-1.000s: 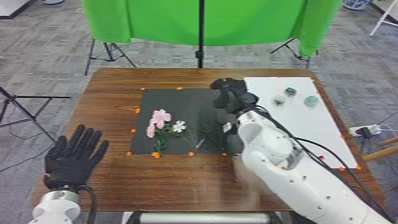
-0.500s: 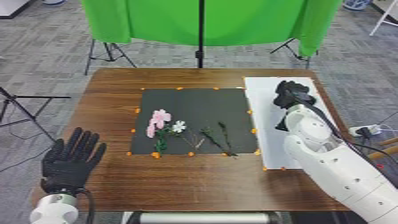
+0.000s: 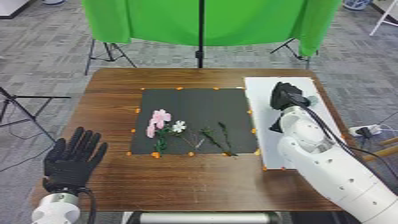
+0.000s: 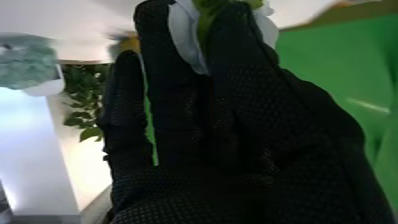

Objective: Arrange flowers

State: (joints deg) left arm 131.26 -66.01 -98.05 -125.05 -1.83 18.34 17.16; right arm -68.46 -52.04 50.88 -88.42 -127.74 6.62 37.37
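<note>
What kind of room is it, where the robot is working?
It looks like a lab or studio for robot tests: a green cloth hangs behind the table, tripod legs stand on the grey floor.

Green cloth [image 3: 151, 22] behind black pole [image 3: 201, 30], beyond brown table [image 3: 178, 187]; black stand [image 3: 11, 98] off left side; grey floor [image 3: 49, 60] around.

Texts, labels, brands, numbers, signs: none legible.
</note>
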